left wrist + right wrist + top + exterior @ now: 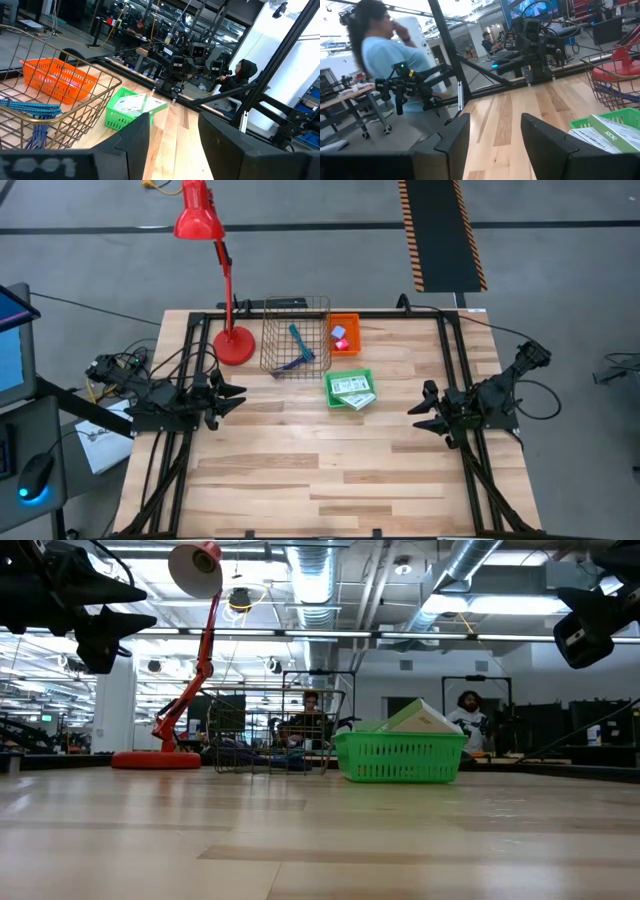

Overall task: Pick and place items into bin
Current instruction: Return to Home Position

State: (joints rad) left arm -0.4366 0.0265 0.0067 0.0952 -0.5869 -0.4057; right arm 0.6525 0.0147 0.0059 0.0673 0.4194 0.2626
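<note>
Two white-and-green boxes (351, 389) stick up out of a small green basket (336, 401), also seen in the left wrist view (131, 103) and the right wrist view (607, 131). The teal stick (299, 340) and dark blue cord (290, 364) lie in a wire basket (296, 305). The pink cube (341, 343) and pale-blue cube (338, 332) sit in an orange basket (351, 321). My left gripper (240, 396) is open, raised over the table's left side. My right gripper (413, 416) is open, raised over the right side.
A red desk lamp (214, 250) stands by its round base (235, 346) left of the wire basket. The three baskets cluster at the table's far middle. Bare wood (320, 470) spreads between the arms and toward the near edge. People are in the room beyond the table.
</note>
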